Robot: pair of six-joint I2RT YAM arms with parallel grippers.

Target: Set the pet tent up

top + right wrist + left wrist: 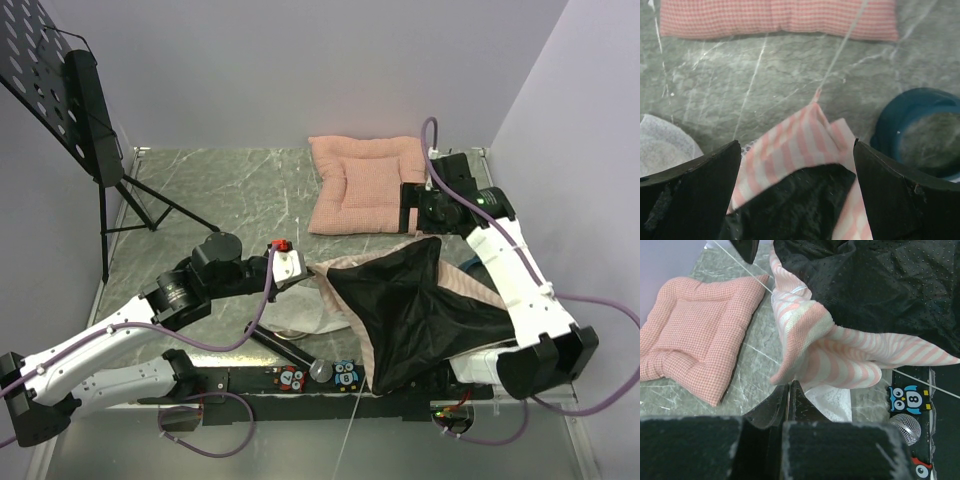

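Pink-striped and black, the pet tent [400,300] is spread crumpled on the table [240,190] between the arms; a striped fold is pinched in the closed left gripper [290,265]; the right gripper [796,145] is held wide open astride a corner.

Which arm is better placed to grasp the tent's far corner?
Right. The right gripper is open and straddles the striped far corner of the pet tent. The left gripper is shut, at the tent's left edge.
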